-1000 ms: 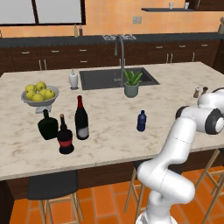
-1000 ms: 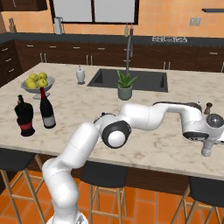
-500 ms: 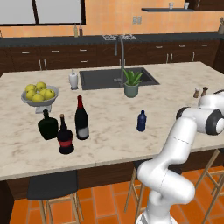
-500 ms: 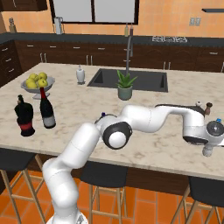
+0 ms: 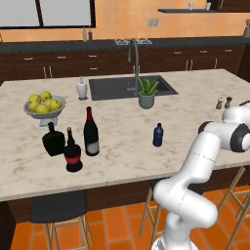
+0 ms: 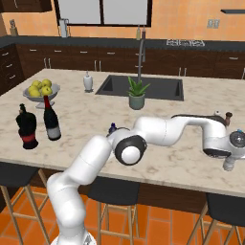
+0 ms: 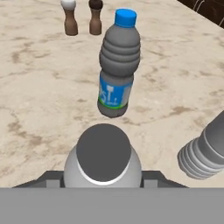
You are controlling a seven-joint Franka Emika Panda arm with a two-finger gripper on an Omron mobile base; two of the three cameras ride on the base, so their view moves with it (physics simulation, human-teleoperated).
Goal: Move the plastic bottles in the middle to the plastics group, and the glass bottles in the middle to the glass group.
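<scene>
At island's right end, gripper [image 6: 228,162] over plastics group [image 7: 118,65], jaw state unclear; lift clear, then swing toward blue bottle [image 5: 157,135].

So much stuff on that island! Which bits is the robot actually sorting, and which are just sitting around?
Part of the job:
- small blue bottle
- tall wine bottle
- squat green flask
- short black bottle
- grey water bottle

Just sitting around:
- fruit bowl
- potted plant
- white dispenser
- shakers
</scene>
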